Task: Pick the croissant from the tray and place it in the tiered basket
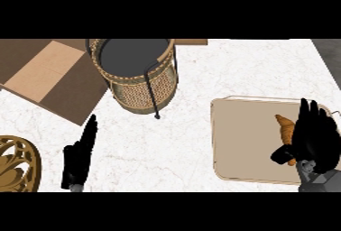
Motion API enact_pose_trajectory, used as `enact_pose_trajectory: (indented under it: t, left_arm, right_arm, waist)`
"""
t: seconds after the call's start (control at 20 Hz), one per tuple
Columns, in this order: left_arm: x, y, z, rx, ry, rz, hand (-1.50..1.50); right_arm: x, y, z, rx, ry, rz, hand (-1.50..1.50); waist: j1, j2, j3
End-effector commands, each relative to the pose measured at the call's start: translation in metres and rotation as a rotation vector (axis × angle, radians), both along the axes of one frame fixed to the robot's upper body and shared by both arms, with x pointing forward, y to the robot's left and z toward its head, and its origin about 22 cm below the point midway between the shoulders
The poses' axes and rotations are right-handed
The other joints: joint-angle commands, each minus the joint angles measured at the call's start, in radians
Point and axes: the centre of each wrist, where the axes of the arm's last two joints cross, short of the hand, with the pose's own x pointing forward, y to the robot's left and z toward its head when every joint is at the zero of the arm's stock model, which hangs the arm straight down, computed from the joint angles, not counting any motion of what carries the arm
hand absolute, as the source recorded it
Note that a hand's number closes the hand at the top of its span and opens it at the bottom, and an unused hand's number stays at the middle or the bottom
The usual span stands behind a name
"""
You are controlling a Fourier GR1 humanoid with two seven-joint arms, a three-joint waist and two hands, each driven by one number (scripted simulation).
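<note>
White marble counter [200, 72], seen from steeply above. Near its right edge lies a beige rectangular tray [243, 140] with rounded corners and a low rim. On the right part of the tray rests a golden-brown croissant [286, 128], lying lengthwise from the tray's far side toward its near side.

The robot's right hand [314, 140] comes in from the lower right corner, grey forearm just showing at the edge. The black hand lies over the right side of the tray, fingers straight and pointing toward the far edge of the counter, spread a little along the croissant's right side. Its thumb [281, 153] reaches left across the near end of the croissant, which is partly hidden there. The hand touches or nearly touches the pastry; the fingers are not curled round it.

The left hand [80, 155] rests near the near left part of the counter, fingers straight and pointing away, holding nothing.

At the far edge, toward the middle, stands the tiered basket [143, 81], woven wicker with a dark grey inside and a thin black frame. A brown cardboard box [50, 74] with flaps unfolded lies at the far left corner. A gold ornamental piece [16, 164] shows at the near left edge.
</note>
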Motion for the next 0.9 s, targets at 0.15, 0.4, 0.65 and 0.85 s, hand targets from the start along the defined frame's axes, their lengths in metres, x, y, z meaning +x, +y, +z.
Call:
enact_pose_trajectory:
  t: [0.15,0.4,0.65,0.85]
  left_arm:
    - [-0.003,0.008,0.004,0.008,0.028,0.014,0.0]
    - [-0.008,0.002,-0.005,0.006,0.034,-0.003,0.0]
    - [-0.015,0.001,-0.005,0.012,0.025,0.011,0.0]
    - [-0.016,0.005,-0.007,-0.002,0.037,0.022,0.0]
  right_arm:
    - [0.024,0.01,0.001,-0.046,0.192,-0.181,-1.5]
    - [0.026,0.008,-0.022,-0.026,0.218,-0.218,-1.5]
    - [0.037,0.019,-0.016,-0.01,0.252,-0.215,-1.5]
    - [0.026,-0.011,-0.021,-0.022,0.269,-0.236,-1.5]
  waist:
    - [-0.003,0.001,-0.004]
    - [-0.009,0.002,-0.003]
    - [-0.007,0.0,-0.003]
    - [-0.016,-0.001,-0.003]
